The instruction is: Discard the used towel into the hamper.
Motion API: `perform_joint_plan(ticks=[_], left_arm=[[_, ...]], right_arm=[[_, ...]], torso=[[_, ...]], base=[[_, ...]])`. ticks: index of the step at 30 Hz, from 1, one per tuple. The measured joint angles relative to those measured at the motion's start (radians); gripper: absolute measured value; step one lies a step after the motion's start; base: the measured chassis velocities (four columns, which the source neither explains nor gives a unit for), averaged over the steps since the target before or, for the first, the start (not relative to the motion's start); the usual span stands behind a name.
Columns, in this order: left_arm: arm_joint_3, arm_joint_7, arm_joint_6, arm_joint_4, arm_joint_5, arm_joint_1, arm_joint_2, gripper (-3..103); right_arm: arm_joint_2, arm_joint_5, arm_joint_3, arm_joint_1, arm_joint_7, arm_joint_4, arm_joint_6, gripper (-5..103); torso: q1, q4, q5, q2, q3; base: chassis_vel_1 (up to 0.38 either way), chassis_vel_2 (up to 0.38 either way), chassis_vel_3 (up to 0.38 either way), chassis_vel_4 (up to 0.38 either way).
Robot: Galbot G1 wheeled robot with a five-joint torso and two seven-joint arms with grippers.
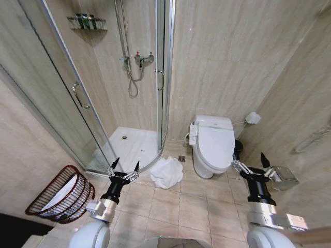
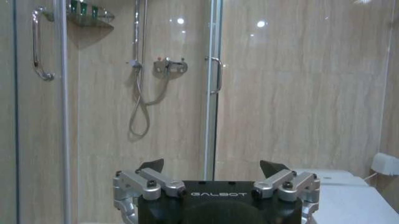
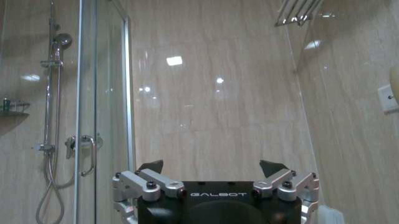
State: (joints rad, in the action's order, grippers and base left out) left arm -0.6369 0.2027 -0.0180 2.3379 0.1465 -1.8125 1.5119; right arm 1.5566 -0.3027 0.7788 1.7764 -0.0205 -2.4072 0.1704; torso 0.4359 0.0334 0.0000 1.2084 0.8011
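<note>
A crumpled white towel (image 1: 166, 172) lies on the tiled floor between the shower's curved base and the toilet. The hamper (image 1: 59, 195), a dark reddish-brown lattice basket with a white lining, sits tilted on the floor at the left, against the wall. My left gripper (image 1: 126, 166) is held up and open, just left of the towel and right of the hamper. My right gripper (image 1: 252, 160) is also raised and open, to the right of the toilet. Both wrist views show the open fingers, left gripper (image 2: 212, 167) and right gripper (image 3: 212, 167), pointing at the beige wall, holding nothing.
A glass shower enclosure (image 1: 129, 93) with a white tray fills the left back corner. A white toilet (image 1: 213, 144) stands against the back wall, with a floor drain (image 1: 181, 158) beside it. A small metal bin (image 1: 283, 177) sits at the right wall. Tiled floor lies open in front.
</note>
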Motion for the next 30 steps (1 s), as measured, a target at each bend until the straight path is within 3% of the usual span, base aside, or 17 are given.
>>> perform_joint_plan(ticks=[11, 30], left_arm=[[0.0, 0.0, 0.0, 0.0, 0.0, 0.0, 0.0, 100], [0.0, 0.0, 0.0, 0.0, 0.0, 0.0, 0.0, 100]], right_arm=[[-0.002, -0.016, 0.003, -0.004, -0.001, 0.007, 0.012, 100], [0.001, -0.035, 0.006, -0.004, -0.011, 0.017, 0.119, 100]], torso=[[-0.026, 0.0, 0.0, -0.056, -0.03], [-0.071, 0.0, 0.0001, -0.156, -0.085]], base=[[0.0, 0.0, 0.0, 0.0], [0.0, 0.0, 0.0, 0.0]])
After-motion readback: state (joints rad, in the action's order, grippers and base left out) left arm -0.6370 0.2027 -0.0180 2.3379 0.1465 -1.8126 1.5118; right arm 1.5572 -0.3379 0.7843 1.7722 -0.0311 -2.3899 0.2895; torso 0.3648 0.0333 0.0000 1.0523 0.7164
